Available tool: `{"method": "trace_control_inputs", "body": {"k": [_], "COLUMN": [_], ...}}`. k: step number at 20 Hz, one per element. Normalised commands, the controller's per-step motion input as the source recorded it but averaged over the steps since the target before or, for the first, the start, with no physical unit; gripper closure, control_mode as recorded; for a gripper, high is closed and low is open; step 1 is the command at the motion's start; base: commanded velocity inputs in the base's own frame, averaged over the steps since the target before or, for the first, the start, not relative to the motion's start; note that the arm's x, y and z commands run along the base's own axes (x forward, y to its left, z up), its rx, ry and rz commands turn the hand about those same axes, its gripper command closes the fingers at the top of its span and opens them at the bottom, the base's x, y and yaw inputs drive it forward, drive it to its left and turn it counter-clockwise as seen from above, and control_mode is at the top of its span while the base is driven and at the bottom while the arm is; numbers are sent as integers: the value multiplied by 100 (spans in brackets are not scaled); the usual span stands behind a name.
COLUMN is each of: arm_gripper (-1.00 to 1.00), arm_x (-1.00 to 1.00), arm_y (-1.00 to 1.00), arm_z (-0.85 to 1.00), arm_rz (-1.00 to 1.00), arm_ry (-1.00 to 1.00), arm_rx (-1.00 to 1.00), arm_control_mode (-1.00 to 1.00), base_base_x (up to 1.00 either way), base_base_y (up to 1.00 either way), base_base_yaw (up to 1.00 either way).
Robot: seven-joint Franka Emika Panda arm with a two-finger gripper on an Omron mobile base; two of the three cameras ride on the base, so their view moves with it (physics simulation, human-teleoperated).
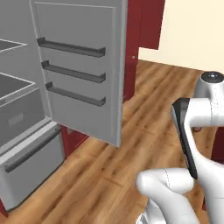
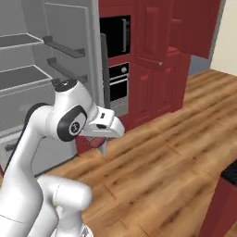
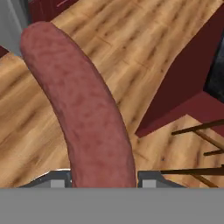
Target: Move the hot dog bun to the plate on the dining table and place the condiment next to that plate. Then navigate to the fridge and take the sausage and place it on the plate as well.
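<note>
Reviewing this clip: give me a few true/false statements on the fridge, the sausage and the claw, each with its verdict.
1. The claw is shut on the sausage. True.
2. The fridge door is closed. False: it stands open, its door racks showing.
3. The sausage lies on a fridge shelf. False: it is held over the wood floor.
4. The fridge's lower drawer has a dark bar handle. True.

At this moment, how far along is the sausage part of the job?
Done: the sausage is out of the fridge, whose door stands open. In hand: the gripper is shut on the sausage, held above the wooden floor. Left: carry it to the plate on the dining table and set it down.
</note>
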Motion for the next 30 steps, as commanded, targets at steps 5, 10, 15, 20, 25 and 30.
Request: {"method": "trace_control_inputs", "body": {"k": [5, 10, 15, 20, 25, 30], "arm_gripper": [100, 100, 100, 100, 100, 100], "arm_x": [0, 0, 0, 0, 0, 0], "arm_y": [0, 0, 0, 0, 0, 0], "arm_z": [0, 0, 0, 0, 0, 0], "arm_rz": [0, 0, 0, 0, 0, 0], "arm_ry": [0, 0, 0, 0, 0, 0], "arm_rx": [0, 0, 0, 0, 0, 0], "arm_control_mode": [100, 100, 100, 100, 100, 100], "base_base_x": [-69, -21, -18, 0, 9, 49], "base_base_y": [-54, -99, -100, -100, -100, -100], "base_base_yaw": [-56, -44, -34, -23, -8, 0]}}
